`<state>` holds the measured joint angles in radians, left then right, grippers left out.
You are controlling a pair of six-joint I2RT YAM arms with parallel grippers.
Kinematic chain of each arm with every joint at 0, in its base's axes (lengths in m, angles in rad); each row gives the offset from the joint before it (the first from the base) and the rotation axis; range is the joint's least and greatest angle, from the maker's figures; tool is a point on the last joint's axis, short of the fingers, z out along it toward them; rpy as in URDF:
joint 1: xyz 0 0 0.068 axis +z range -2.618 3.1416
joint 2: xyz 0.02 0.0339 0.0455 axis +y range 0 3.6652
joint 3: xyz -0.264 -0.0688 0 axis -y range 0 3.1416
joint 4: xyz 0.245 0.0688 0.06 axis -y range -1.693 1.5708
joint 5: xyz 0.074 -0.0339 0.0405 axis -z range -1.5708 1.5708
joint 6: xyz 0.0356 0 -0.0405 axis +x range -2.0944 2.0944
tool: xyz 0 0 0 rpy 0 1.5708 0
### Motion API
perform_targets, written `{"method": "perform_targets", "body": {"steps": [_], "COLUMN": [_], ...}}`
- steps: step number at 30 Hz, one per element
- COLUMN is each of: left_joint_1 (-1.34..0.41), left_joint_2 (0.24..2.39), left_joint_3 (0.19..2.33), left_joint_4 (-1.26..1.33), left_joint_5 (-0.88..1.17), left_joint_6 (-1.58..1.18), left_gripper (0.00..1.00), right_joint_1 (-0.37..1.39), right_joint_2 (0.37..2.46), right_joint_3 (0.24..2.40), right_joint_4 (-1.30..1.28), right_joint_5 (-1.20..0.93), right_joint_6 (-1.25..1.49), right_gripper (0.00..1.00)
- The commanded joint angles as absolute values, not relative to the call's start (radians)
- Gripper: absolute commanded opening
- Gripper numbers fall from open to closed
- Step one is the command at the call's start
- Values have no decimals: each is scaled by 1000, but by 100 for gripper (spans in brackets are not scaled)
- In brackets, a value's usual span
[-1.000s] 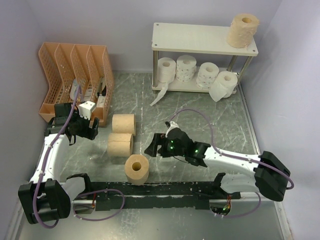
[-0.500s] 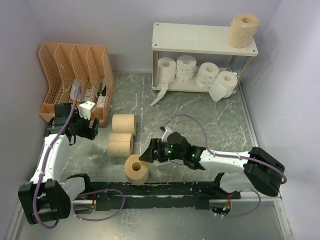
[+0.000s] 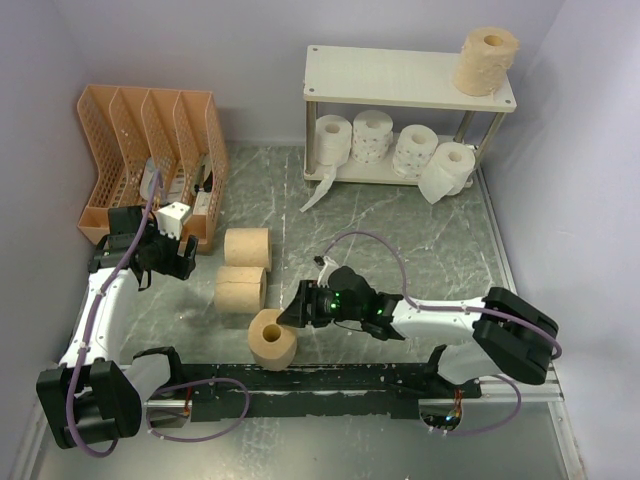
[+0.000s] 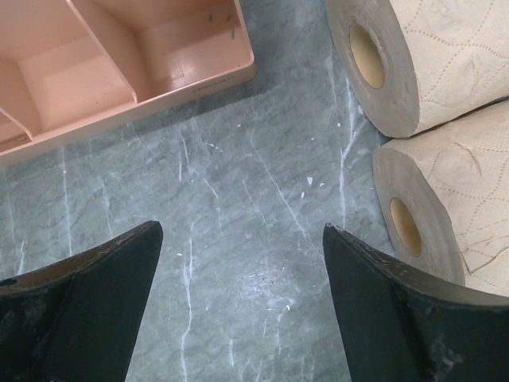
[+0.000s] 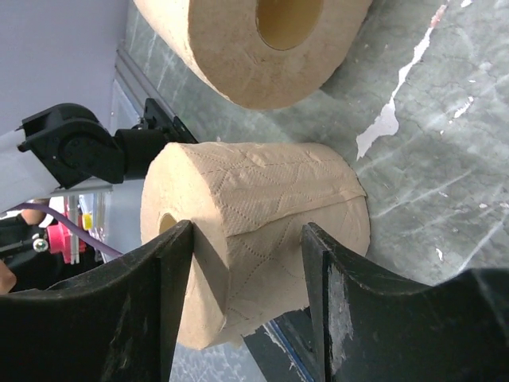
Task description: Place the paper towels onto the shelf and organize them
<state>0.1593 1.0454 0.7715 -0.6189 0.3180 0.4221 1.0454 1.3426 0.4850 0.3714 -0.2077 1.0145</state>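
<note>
Nearest tan roll (image 3: 273, 339) (image 5: 262, 207): stands on end, core up, on the counter (image 3: 400, 230), close to the near edge and left of centre. Right hand (image 3: 296, 311) (image 5: 246, 231) is about half open and closing with one finger on either side of it. Can't tell from the wrist view whether the pads actually touch the paper. Roll sits on the counter, not lifted.

Two more tan rolls (image 3: 241, 288) (image 4: 445, 231) lie on their sides just behind it, touching each other. Fourth tan roll (image 3: 487, 60) stands at the right end of the top board of the shelf (image 3: 390, 78), which is in the far right corner. Four white rolls (image 3: 371, 135) sit in a row on the lower board. The rightmost is at the front edge with a sheet hanging loose.

Left hand (image 3: 165, 255) (image 4: 242, 239): wide open, empty, over bare counter between the orange file organizer (image 3: 150, 150) (image 4: 119, 56) in the far left corner and the two lying rolls.
</note>
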Motion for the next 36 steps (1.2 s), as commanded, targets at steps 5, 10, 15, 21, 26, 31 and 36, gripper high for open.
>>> {"method": "perform_targets", "body": {"steps": [5, 10, 15, 21, 26, 31, 36], "left_joint_1": [167, 169, 170, 172, 171, 171, 183], "left_joint_2": [1029, 1031, 1031, 1033, 1034, 1034, 1024], "left_joint_3": [780, 781, 781, 781, 781, 782, 780], "left_joint_4": [-614, -617, -615, -615, -617, -617, -615], "left_joint_5": [333, 333, 333, 334, 333, 333, 337], "left_joint_6": [436, 435, 435, 436, 436, 436, 436], "left_gripper": [94, 94, 94, 94, 94, 94, 94], "right_joint_1": [1069, 1070, 1071, 1067, 1023, 725, 425], "right_joint_2": [1391, 1399, 1325, 1174, 1174, 1194, 1363], "right_joint_3": [502, 505, 544, 751, 1101, 1377, 1697], "right_joint_4": [397, 390, 303, -15, -289, -374, -370], "right_joint_5": [-223, -218, -157, 88, 369, 427, 405], "right_joint_6": [1004, 1002, 1019, 999, 907, 861, 811], "right_gripper": [51, 7, 0, 0, 0, 0, 0]}}
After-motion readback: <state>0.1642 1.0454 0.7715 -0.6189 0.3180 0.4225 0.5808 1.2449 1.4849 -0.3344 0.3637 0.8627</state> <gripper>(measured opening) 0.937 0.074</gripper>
